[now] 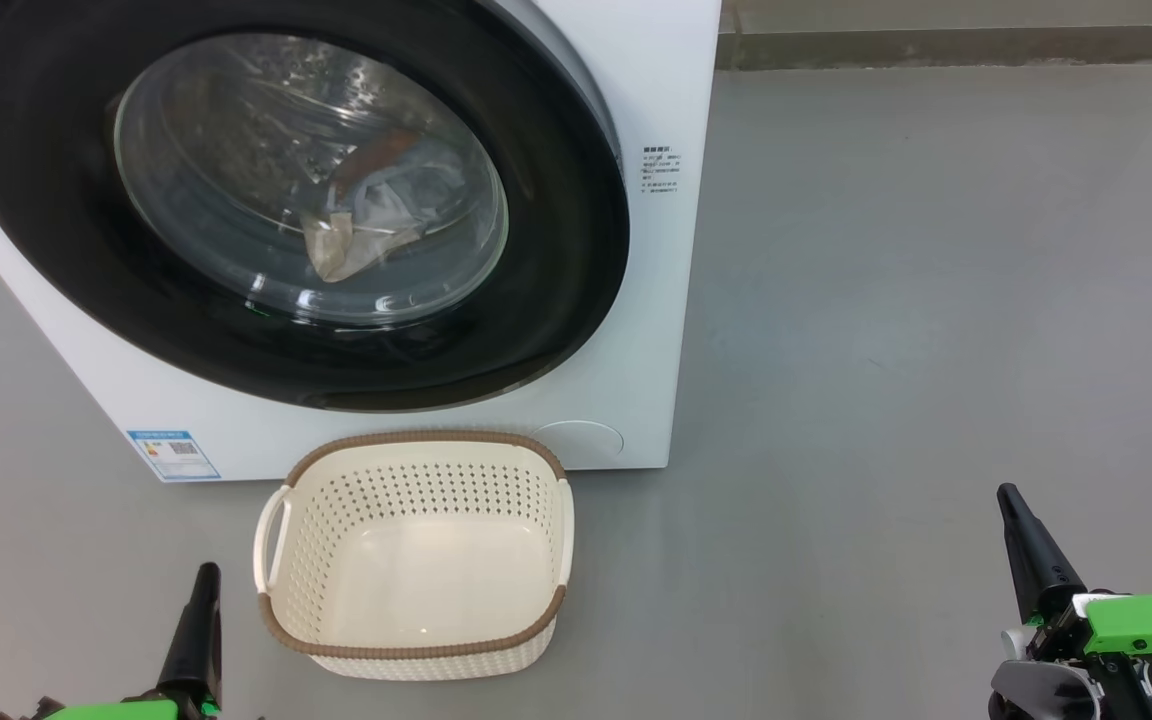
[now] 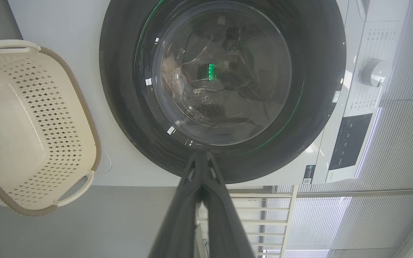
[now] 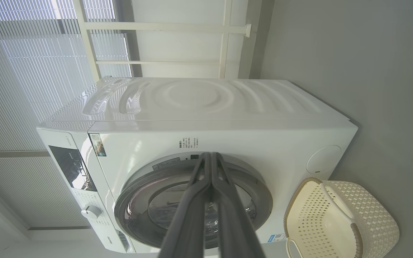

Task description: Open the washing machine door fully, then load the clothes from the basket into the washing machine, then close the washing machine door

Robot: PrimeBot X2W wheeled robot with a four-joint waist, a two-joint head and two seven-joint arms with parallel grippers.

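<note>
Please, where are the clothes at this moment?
In the head view, the clothes lie inside the washing machine, behind the glass of its shut door, at upper left, above the empty basket.

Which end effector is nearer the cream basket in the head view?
The left end effector, its shut dark fingers close beside the cream-white perforated plastic basket. The right end effector stands far off across grey floor.

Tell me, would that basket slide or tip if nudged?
The basket is empty perforated plastic, so probably light. On the smooth floor it would likely slide rather than tip, being wide and low. Its walls may flex slightly.
</note>
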